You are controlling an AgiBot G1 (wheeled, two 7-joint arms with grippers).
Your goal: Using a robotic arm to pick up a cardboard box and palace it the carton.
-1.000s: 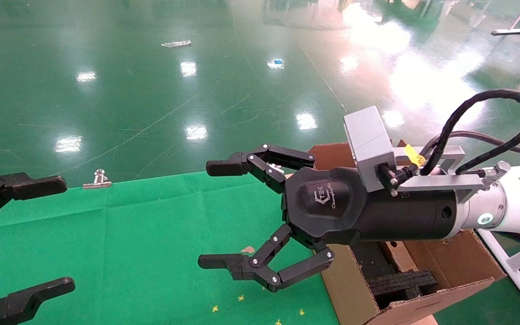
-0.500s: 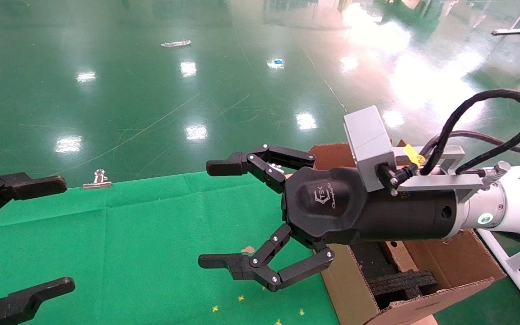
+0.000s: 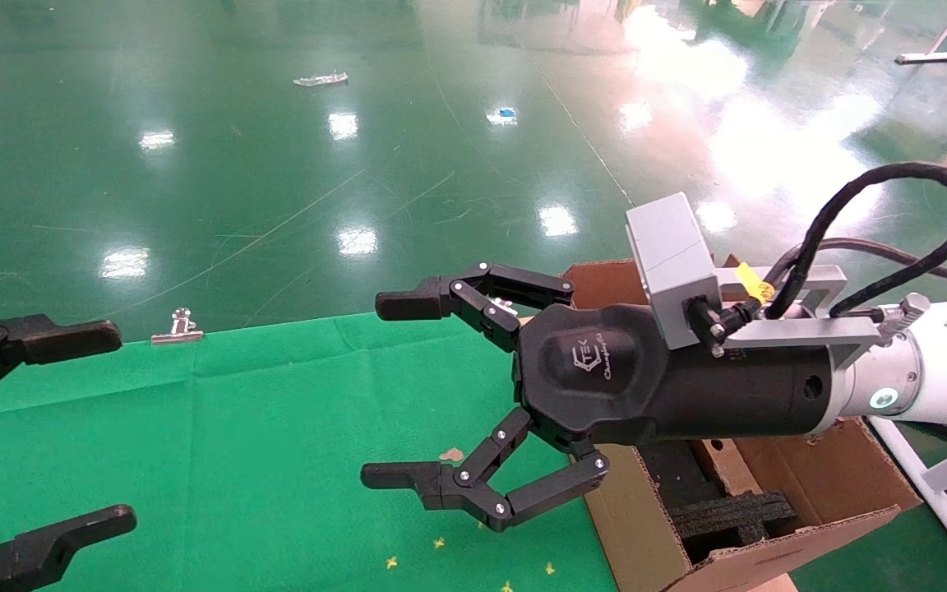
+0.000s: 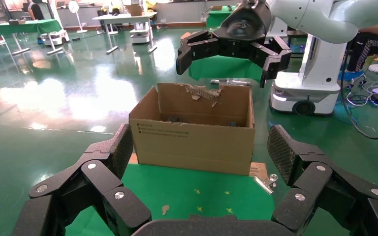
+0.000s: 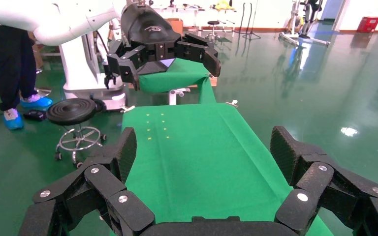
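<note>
My right arm (image 3: 934, 370) reaches in from the right, and its gripper (image 3: 387, 390) hangs open and empty above the green cloth, just left of the carton (image 3: 835, 477). The carton is open, with black foam (image 3: 728, 514) inside. A slim brown box edge with a small round hole (image 3: 727, 464) shows in the carton between the foam. In the left wrist view the carton (image 4: 192, 142) stands ahead with the right gripper (image 4: 226, 54) above it. My left gripper (image 3: 112, 426) is open and empty at the left edge.
A green cloth (image 3: 235, 452) covers the table. A metal binder clip (image 3: 177, 327) sits on its far edge. Another clip (image 4: 266, 182) and a flat cardboard piece (image 4: 258, 169) lie beside the carton. A black stool (image 5: 77, 110) stands off the table's end.
</note>
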